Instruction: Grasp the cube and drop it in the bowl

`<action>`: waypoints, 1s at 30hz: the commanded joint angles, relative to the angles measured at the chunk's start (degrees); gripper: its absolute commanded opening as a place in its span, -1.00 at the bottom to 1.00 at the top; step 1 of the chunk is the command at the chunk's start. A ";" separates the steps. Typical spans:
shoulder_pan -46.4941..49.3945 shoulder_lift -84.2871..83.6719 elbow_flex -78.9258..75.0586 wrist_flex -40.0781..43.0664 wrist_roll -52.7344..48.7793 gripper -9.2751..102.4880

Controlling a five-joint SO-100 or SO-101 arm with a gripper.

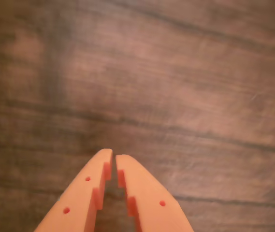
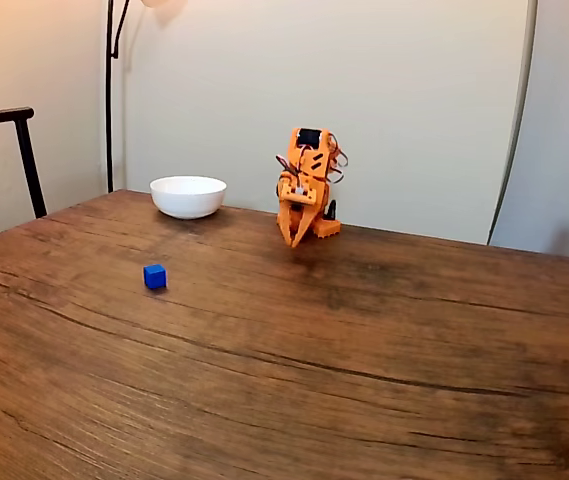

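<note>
In the fixed view a tiny bright-blue cube sits on the wooden table, left of centre. A white glossy bowl stands farther back near the table's far edge. The orange arm is folded at the back of the table, and its gripper points down just above the wood, right of the bowl and well away from the cube. The wrist view shows the two orange fingers of the gripper nearly touching at the tips, shut with nothing between them, over bare wood grain.
The wooden table stretches wide in front of the arm. A dark chair back stands at the left edge, and a lamp pole rises behind the bowl against the pale wall.
</note>
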 commanded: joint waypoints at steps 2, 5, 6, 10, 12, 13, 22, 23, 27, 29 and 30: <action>0.35 0.35 -0.26 -5.54 0.09 -0.84; 0.44 0.35 -0.26 -8.44 0.00 -0.84; 0.97 0.35 -0.26 -9.49 -0.44 -0.84; 3.69 0.35 -0.26 -12.22 -5.89 -0.84; 4.83 0.35 -0.26 -13.89 -7.38 -0.84; 5.36 0.35 -0.26 -14.77 -7.73 -0.84; 7.03 -0.09 -5.36 -18.46 -11.60 -0.84; 7.56 -0.09 -5.80 -18.46 -12.22 -0.84; 9.67 -0.18 -8.70 -18.46 -14.15 -0.83; 10.81 -0.26 -10.46 -18.46 -14.33 -0.83; 11.34 -0.26 -11.25 -18.37 -14.33 -0.83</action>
